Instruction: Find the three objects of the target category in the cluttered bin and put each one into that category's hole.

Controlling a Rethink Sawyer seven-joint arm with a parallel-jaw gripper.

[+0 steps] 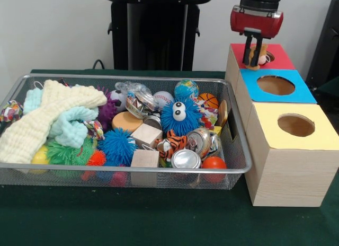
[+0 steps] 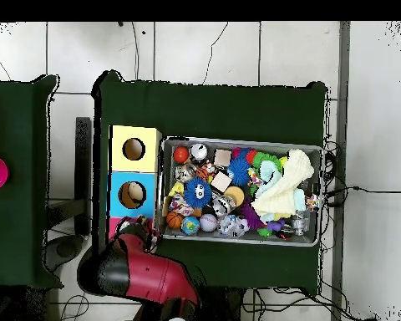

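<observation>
Three wooden boxes stand in a row right of the bin, topped red [image 1: 280, 58], blue [image 1: 304, 92] and yellow [image 1: 323, 134], each with a round hole. My gripper [image 1: 253, 59] hangs over the red box by its hole [image 1: 268, 56], shut on a small brown plush toy [image 1: 260, 55]. The wire bin [image 1: 132, 172] holds a tiger plush [image 1: 170, 142], a blue fuzzy ball with eyes [image 1: 180, 116], crushed cans [image 1: 186, 158], wooden blocks [image 1: 146, 134] and small balls [image 1: 186, 88]. In the overhead view my arm [image 2: 141, 272] covers the red box and hides the gripper.
Cream [image 1: 47, 116] and mint cloths [image 1: 71, 126] fill the bin's left half over spiky toys. In the overhead view the bin [image 2: 241, 140] touches the yellow [image 2: 116, 134] and blue boxes [image 2: 116, 180]. A second green table [image 2: 20, 184] stands at the left.
</observation>
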